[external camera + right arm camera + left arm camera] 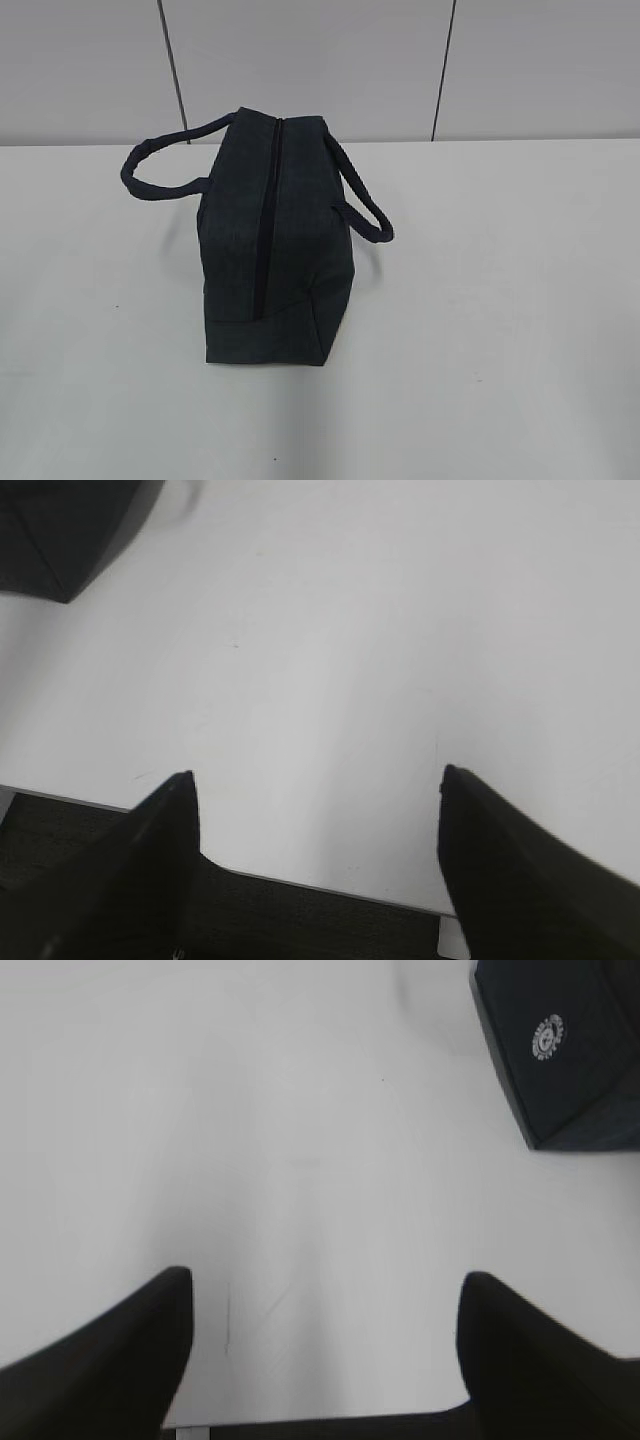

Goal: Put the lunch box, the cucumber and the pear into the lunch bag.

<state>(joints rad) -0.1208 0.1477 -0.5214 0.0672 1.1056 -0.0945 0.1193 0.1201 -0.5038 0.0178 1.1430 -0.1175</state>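
Note:
The dark navy lunch bag (272,235) stands on the white table (500,300) with its top zipper (268,215) shut and a padded loop handle on each side. A corner of it with the white round logo shows in the left wrist view (570,1050), and a dark corner in the right wrist view (60,530). The lunch box, the cucumber and the pear are out of view. My left gripper (325,1285) is open and empty over the table near its front edge. My right gripper (315,780) is open and empty above the table's front edge. Neither gripper shows in the exterior view.
A grey panelled wall (320,60) rises behind the table. The table's front edge (330,888) runs under the right gripper, with dark floor below it. The front edge also shows in the left wrist view (330,1422).

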